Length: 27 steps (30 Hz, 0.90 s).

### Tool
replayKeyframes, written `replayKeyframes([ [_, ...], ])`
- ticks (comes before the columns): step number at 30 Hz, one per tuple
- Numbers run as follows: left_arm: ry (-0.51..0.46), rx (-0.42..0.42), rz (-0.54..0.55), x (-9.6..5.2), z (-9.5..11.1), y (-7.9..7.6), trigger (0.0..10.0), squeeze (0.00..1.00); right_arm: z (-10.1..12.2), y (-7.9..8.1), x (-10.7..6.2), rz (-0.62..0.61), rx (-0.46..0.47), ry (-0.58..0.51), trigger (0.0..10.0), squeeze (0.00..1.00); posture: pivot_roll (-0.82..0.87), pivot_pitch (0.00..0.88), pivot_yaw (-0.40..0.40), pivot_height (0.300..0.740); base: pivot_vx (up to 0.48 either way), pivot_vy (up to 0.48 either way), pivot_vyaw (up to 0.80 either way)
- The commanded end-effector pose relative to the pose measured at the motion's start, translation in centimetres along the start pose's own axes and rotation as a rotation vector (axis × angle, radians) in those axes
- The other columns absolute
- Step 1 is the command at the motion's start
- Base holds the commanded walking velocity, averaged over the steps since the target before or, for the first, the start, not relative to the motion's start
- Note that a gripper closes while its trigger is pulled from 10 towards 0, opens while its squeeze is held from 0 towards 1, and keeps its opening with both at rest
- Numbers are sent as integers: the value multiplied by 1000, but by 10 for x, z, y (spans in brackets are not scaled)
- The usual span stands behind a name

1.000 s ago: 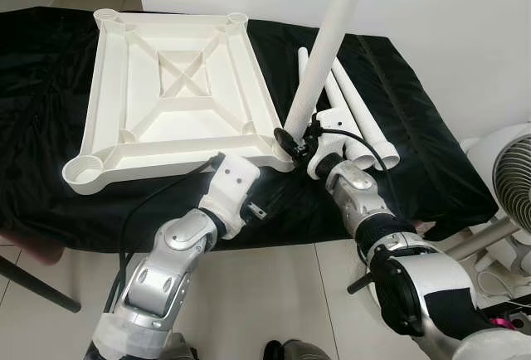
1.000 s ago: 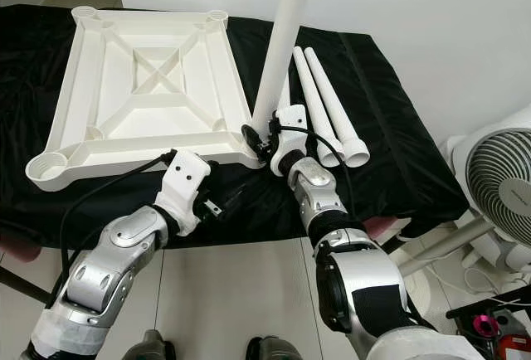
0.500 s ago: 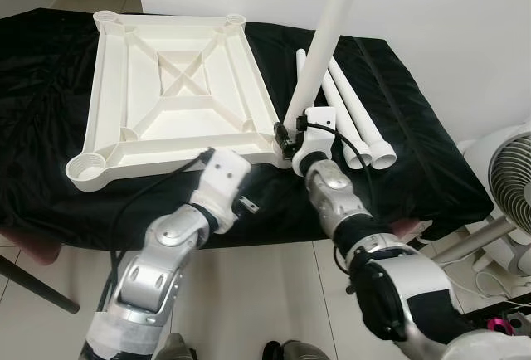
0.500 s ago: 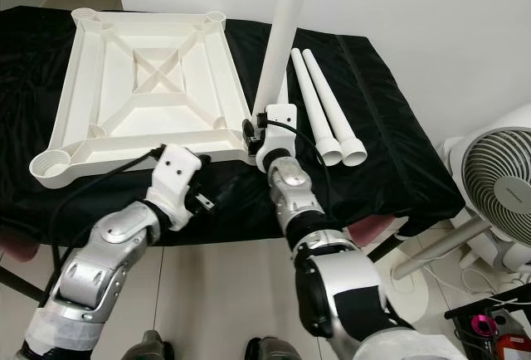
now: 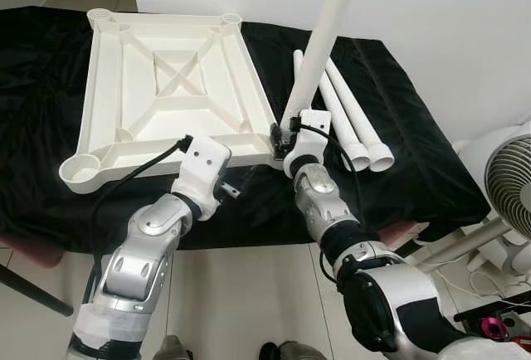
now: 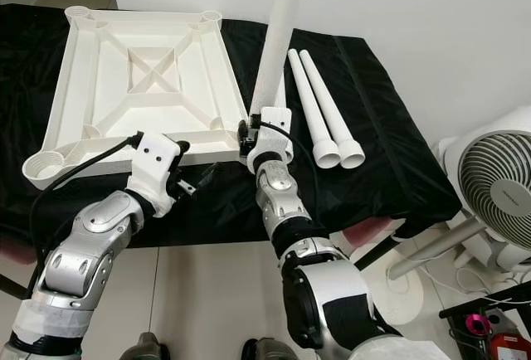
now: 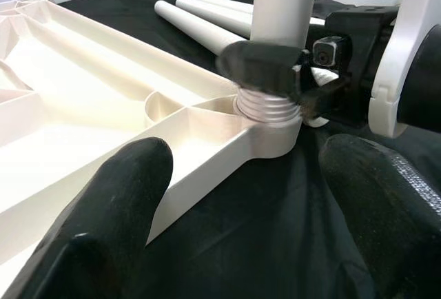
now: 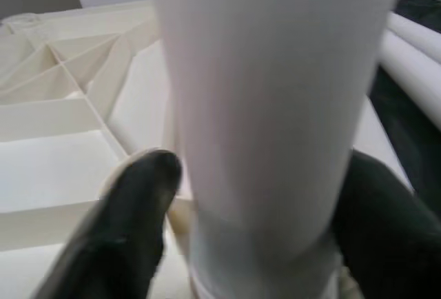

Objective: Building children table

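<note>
Left eye view: white tabletop (image 5: 166,86) lies upside down on a black-draped table (image 5: 431,177). One leg (image 5: 319,45) stands upright in the tabletop's near right corner socket, top out of frame. Right gripper (image 5: 284,138) sits at the base of that leg, jaws closed around it just above the socket. Left gripper (image 5: 236,190) sits over the black cloth just short of the tabletop's near edge, beside the right one. Three more legs (image 5: 353,119) lie flat side by side on the cloth, beyond and to the right of the right jaws, flared ends toward the robot. Fan (image 5: 510,182) at the right edge, off the table.

Right eye view: same layout. Left gripper's cable (image 6: 79,173) loops back over the tabletop's near rim. Empty corner socket (image 6: 39,169) at the near left, well apart from both jaws.

Left wrist view: jaws spread wide, nothing between them but cloth and the tabletop's corner. Straight ahead of the jaws, the leg's threaded base (image 7: 265,106) sits in the corner socket, with the right gripper's black fingers (image 7: 265,65) clamped on the leg just above the threads. Spare legs lie beyond.

Right wrist view: leg sits between the two black fingers (image 8: 138,216), one pressed on each side. Tabletop ribs (image 8: 69,99) show beyond.
</note>
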<state>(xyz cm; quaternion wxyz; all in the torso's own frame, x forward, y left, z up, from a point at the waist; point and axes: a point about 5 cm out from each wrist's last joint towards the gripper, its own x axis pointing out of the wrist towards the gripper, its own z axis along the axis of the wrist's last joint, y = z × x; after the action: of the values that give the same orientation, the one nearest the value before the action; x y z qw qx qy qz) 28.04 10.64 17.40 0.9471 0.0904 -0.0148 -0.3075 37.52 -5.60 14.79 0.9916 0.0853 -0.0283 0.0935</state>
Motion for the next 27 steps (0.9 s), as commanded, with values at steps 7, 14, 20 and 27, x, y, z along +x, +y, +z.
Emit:
replayKeyframes([
  [7,3,-15,13,2,-3,-6,10000,0,0,-24,-6,104,-25,-24,10000,0,79,48,-113,740,0,0,0],
  [14,0,-23,-9,4,-3,-13,10000,0,6,-41,-5,191,-92,-27,10000,0,73,55,-108,740,0,0,0],
  [20,-3,-28,-29,7,-1,-18,10000,0,10,-46,-2,312,-163,9,10000,0,64,62,-93,740,0,0,0],
  [27,-4,-31,-63,10,-1,-27,10000,0,14,-42,2,433,-254,67,10000,0,68,65,-90,740,0,0,0],
])
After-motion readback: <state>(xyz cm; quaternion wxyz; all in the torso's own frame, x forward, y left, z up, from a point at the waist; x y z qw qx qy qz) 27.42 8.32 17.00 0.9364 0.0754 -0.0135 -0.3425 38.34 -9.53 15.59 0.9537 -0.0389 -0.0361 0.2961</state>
